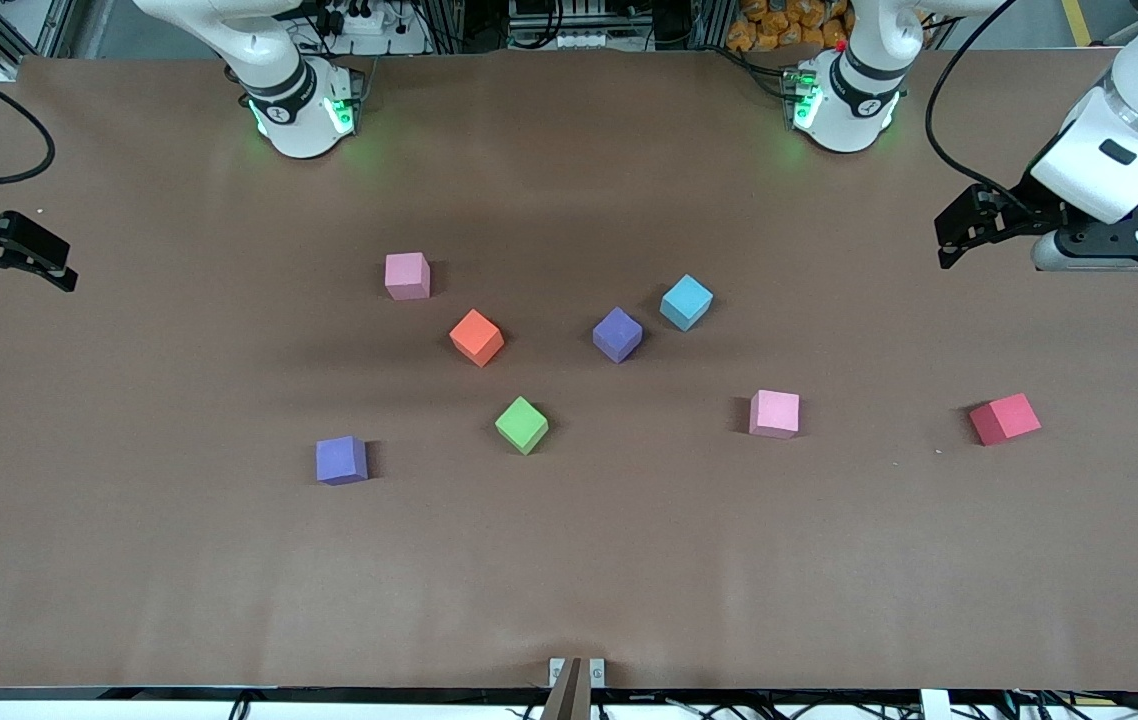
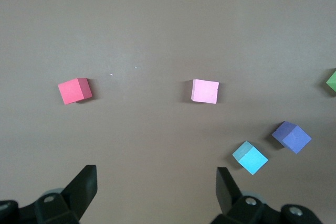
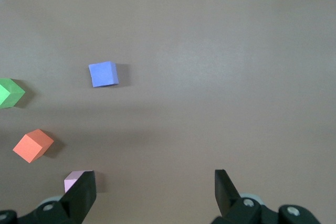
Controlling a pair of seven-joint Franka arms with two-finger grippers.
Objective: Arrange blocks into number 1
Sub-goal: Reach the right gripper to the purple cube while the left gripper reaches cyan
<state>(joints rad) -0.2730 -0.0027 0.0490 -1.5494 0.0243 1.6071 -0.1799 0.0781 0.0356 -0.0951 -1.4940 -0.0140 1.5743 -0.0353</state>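
Eight blocks are lying scattered and apart mid-tabletop (image 1: 569, 560), none lined up yet. Taking the green block (image 1: 521, 424) as clock centre in the front view, the red block (image 1: 1004, 418) is sitting at three o'clock, nearest the left gripper (image 1: 959, 232), whose fingers are standing apart, holding nothing. The right gripper (image 1: 24, 258) is waiting likewise spread and empty, nearest a purple block (image 1: 341, 460). Its wrist view is cutting off a pink block (image 3: 76, 180) behind a finger

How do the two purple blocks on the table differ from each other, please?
The purple block nearer the front camera lies alone toward the right arm's end, while the other purple block lies close beside the sky-blue block, without touching it. The nearer one sits almost square to the table's edge; the other is turned cornerwise. Both are matte cubes of like size, flat on the table, with no pincer nearby.
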